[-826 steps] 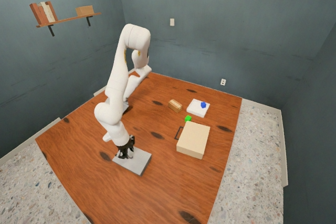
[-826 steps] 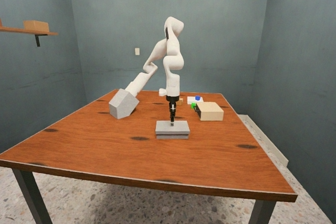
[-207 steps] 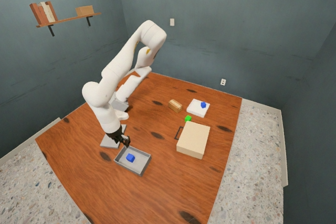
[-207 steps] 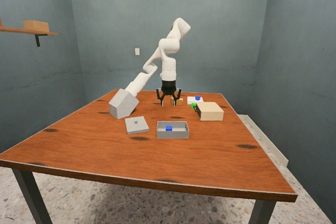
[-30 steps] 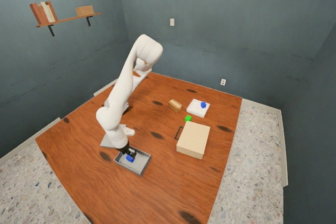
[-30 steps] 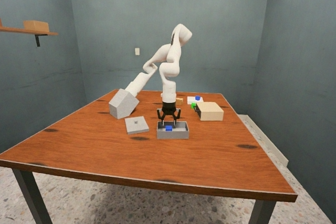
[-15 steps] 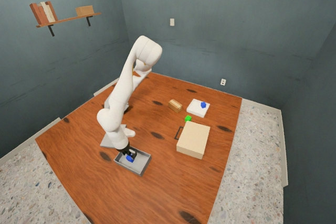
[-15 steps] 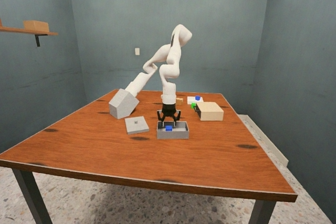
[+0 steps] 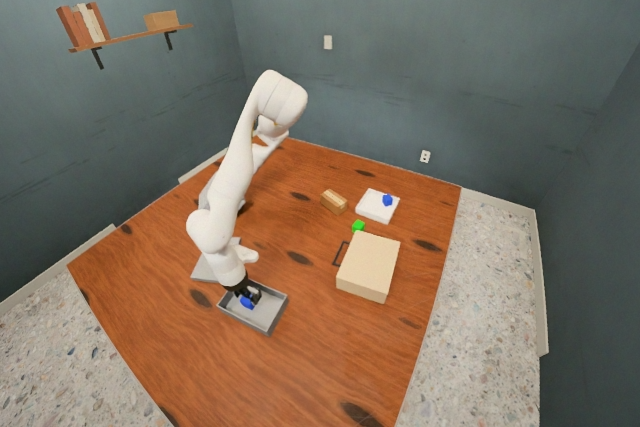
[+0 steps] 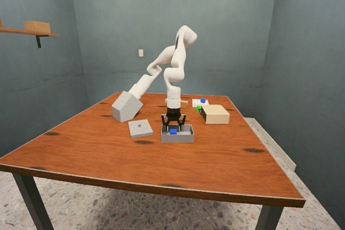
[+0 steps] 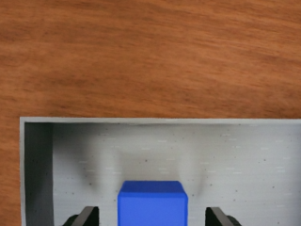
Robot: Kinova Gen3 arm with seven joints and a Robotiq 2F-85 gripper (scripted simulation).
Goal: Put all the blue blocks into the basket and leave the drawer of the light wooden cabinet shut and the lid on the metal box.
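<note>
The tabletop (image 10: 83,149) is a wide reddish wooden board with dark knots; the white arm (image 10: 178,63) rises from a tilted grey base block (image 10: 125,107) near the far left corner and bends down to the middle of the board; the light wooden cabinet (image 9: 368,266) sits toward the right edge, its dark handle (image 9: 338,252) facing the middle and its drawer looking shut; the metal box (image 10: 177,137) stands open near the centre, its grey lid (image 10: 140,127) lying flat on the board just to its left; the basket (image 9: 376,206), a shallow white tray, rests toward the far right corner beyond the cabinet; a small brown cardboard box (image 9: 333,201) lies just left of the basket; the gripper (image 10: 173,127) hangs straight down into the open box, its jaws parted and holding nothing, a black finger on each side of a blue block (image 11: 152,203) with a clear gap on both sides in the wrist view; that block sits on the floor of the box; a second blue block (image 9: 387,199) lies inside the basket; a green block (image 9: 357,226) sits between the basket and the cabinet, just beside the cabinet's far corner.
</note>
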